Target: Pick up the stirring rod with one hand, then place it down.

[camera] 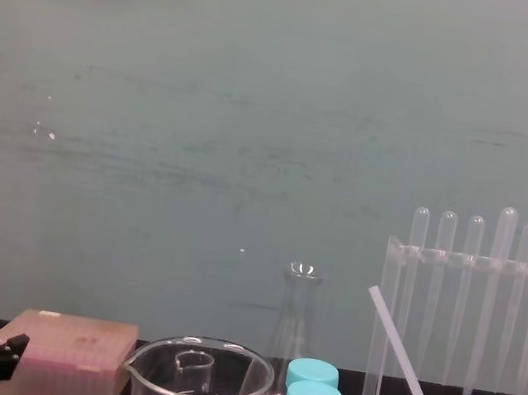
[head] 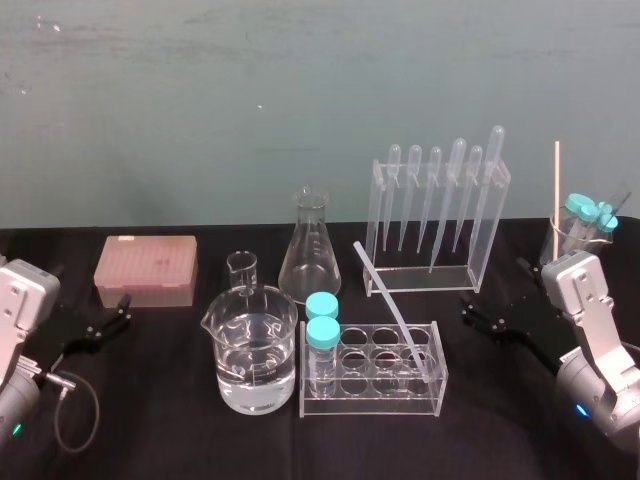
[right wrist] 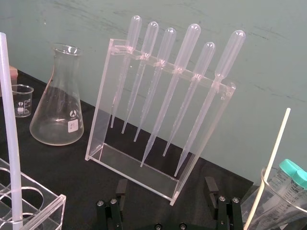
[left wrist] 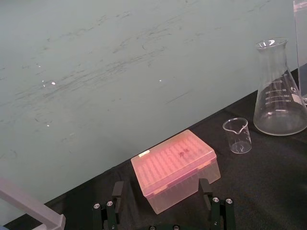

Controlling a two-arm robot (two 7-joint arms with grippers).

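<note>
Slender translucent stirring rod (head: 395, 305) aslant in clear rack (head: 372, 397); left end effector (head: 122, 310) and right end effector (head: 471, 310) wide, empty.

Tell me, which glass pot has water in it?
The big beaker at the front holds water. The small beaker and the cone-shaped flask behind it are both empty.

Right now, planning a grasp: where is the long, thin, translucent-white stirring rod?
Head view, right of centre: the stirring rod leans in the right end of the clear tube rack, upper tip toward the pipette stand behind.
</note>
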